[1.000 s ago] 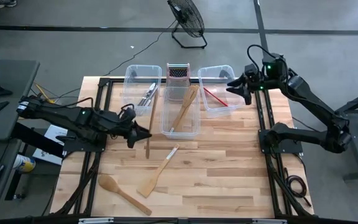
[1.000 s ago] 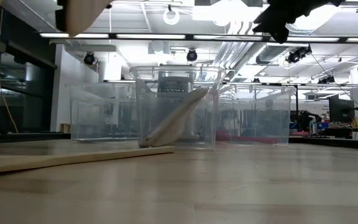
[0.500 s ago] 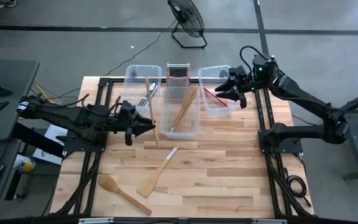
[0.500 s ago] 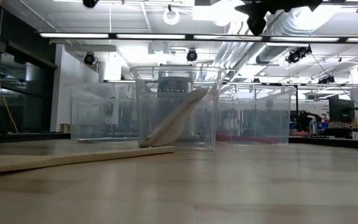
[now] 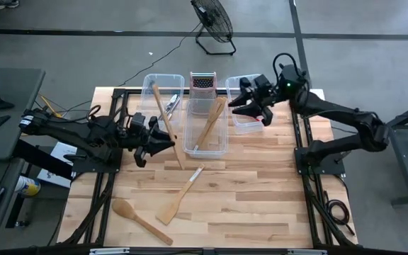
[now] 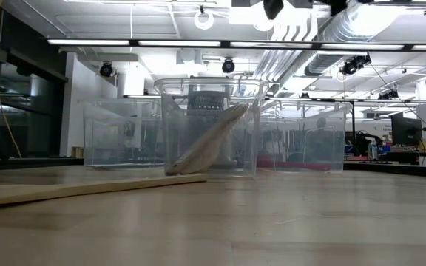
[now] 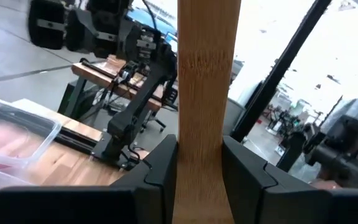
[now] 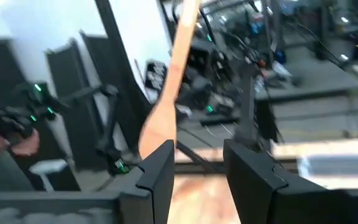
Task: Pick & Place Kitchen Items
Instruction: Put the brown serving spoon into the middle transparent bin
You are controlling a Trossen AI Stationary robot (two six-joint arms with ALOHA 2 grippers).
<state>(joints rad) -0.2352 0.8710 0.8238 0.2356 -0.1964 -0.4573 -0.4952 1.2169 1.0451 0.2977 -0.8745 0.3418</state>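
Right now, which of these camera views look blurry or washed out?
Right wrist view: smeared with motion blur around the right gripper. Left wrist view: blown-out white behind the wooden utensil in the left gripper. Low view: ceiling lights glare. High view: evenly lit and sharp.

Long pale wooden utensil (image 5: 167, 126) held tilted above the table's left; wooden spoon (image 5: 141, 221), wooden spatula (image 5: 174, 205) lie flat near the front.

A robotics lab or industrial workshop. A wooden surface (image 5: 246, 184) sits in a black metal frame on a grey concrete floor (image 5: 83, 49). A floor fan (image 5: 212, 21) stands behind it. Exposed silver ducts (image 6: 309, 44), strip lights and hanging cameras fill the ceiling, with computer monitors (image 6: 405, 131) at the far wall.
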